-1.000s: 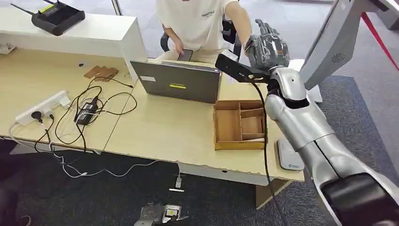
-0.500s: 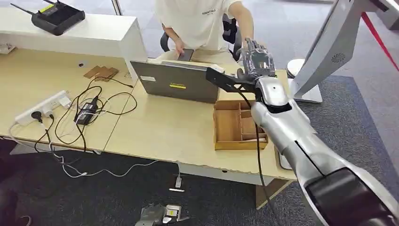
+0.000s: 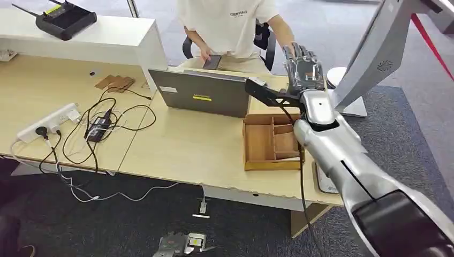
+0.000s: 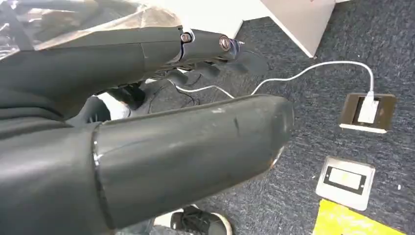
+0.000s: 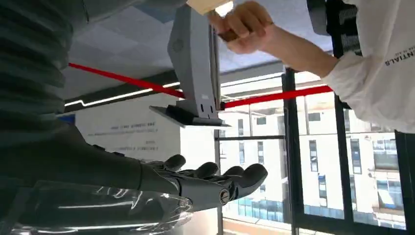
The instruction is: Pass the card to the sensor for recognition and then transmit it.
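Sensor [image 3: 375,48] at the far right of the desk: a grey-white slab, leaning on a flat pale base, with a small round vent on its side. From the right wrist view, seen edge-on as a narrow grey upright [image 5: 193,58]. Card [image 5: 208,5] – thin, pale tan, only partly visible – near the sensor's lower end, pinched in a person's hand [image 5: 242,24].

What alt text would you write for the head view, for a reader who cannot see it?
The robot's right hand is raised with fingers spread, holding nothing, above a wooden desk beside a compartmented wooden tray. An open grey laptop lies behind, and a seated person holds a phone.
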Action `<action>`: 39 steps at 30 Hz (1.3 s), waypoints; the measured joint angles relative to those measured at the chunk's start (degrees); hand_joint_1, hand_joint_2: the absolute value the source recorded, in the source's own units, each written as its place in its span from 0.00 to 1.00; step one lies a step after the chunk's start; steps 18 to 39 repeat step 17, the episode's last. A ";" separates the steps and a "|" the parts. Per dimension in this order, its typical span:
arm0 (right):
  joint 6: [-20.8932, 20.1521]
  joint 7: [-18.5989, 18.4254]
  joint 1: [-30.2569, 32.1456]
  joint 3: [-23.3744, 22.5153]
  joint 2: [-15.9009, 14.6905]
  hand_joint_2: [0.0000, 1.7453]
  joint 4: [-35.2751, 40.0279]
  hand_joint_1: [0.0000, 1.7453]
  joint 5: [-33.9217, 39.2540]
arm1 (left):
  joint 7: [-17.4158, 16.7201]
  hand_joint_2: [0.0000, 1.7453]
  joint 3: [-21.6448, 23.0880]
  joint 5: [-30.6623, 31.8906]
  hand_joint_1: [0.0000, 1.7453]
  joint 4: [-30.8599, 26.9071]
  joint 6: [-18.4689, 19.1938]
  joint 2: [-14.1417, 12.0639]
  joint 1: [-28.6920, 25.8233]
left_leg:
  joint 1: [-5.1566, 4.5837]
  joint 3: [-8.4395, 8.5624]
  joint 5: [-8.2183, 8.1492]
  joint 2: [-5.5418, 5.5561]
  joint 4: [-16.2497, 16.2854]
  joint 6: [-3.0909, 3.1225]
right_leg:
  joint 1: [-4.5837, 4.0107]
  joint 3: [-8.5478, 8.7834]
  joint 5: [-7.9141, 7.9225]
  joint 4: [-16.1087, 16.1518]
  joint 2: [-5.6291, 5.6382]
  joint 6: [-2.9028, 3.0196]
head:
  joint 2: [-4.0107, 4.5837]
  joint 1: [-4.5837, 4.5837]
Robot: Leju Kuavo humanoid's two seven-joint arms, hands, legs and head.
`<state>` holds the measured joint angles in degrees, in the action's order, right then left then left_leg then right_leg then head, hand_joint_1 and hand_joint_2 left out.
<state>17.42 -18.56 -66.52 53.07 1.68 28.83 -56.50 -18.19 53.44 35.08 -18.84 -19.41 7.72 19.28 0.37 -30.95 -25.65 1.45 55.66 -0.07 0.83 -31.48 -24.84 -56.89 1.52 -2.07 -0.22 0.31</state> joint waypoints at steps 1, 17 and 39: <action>1.35 0.20 -0.17 -0.04 -0.37 1.00 0.00 0.00 0.48 | 0.00 0.00 0.00 -0.15 0.00 0.00 -0.15 -0.04 -0.05 | 0.00 0.00 0.00 0.00 0.00 0.00 | 0.00 0.00 0.00 0.00 0.00 0.00 | 0.00 0.00; 4.76 -2.03 0.17 -3.10 -12.81 1.00 2.73 0.00 1.64 | -0.13 0.00 -0.11 -3.72 0.00 0.26 -3.98 -1.90 -1.67 | -0.01 0.03 -0.01 0.01 0.05 0.01 | 0.02 0.00 0.01 0.03 0.00 -0.01 | 0.00 -0.02; 4.76 -2.03 0.17 -3.10 -12.81 1.00 2.73 0.00 1.64 | -0.13 0.00 -0.11 -3.72 0.00 0.26 -3.98 -1.90 -1.67 | -0.01 0.03 -0.01 0.01 0.05 0.01 | 0.02 0.00 0.01 0.03 0.00 -0.01 | 0.00 -0.02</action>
